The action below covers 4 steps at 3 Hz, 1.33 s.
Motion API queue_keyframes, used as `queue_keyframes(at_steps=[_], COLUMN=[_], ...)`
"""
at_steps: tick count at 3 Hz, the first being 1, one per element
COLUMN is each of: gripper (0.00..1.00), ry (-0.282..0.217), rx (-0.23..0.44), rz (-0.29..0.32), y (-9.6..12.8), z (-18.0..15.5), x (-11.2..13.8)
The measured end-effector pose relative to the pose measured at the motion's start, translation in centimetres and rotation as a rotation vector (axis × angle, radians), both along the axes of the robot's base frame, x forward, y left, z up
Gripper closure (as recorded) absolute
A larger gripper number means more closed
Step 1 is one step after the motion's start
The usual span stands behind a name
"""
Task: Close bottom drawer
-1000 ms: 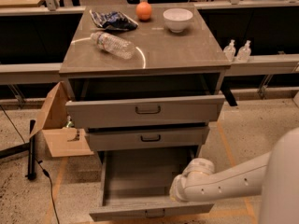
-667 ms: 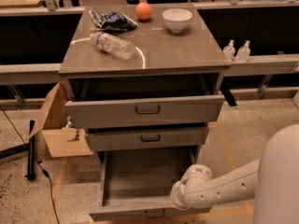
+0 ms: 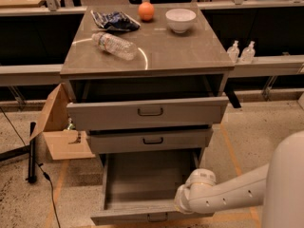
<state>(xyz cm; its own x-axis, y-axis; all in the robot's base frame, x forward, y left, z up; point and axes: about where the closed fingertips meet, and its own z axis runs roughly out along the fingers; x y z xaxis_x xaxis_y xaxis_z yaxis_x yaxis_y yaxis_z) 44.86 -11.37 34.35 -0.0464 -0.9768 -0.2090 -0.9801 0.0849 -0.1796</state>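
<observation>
The bottom drawer [image 3: 142,184] of the grey cabinet is pulled far out and looks empty inside. Its front [image 3: 123,217] runs along the lower edge of the view, with the small dark handle [image 3: 157,217] at its centre. My white arm [image 3: 237,194] reaches in from the lower right. Its wrist sits over the right end of the drawer front. My gripper [image 3: 183,204] is at the end of that wrist, just right of the handle and close to the drawer's front edge.
The top drawer [image 3: 147,112] stands partly open and the middle drawer [image 3: 149,140] slightly open. On the cabinet top lie a plastic bottle [image 3: 114,45], a chip bag [image 3: 114,20], an orange [image 3: 146,11] and a white bowl [image 3: 180,19]. A cardboard box [image 3: 59,127] and a black pole [image 3: 31,151] are on the left.
My arm's wrist has moved down and a little left, closer to the bottom drawer's front. The drawer itself has not visibly moved.
</observation>
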Motion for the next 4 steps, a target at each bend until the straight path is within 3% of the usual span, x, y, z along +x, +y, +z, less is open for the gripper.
queue_keyframes(at_steps=[1, 4], gripper=[1.00, 1.00], ry=[0.005, -0.045], rx=[-0.036, -0.098], rz=[-0.106, -0.192], y=[-2.2, -4.8], z=[-4.3, -13.7], x=[-0.5, -1.6])
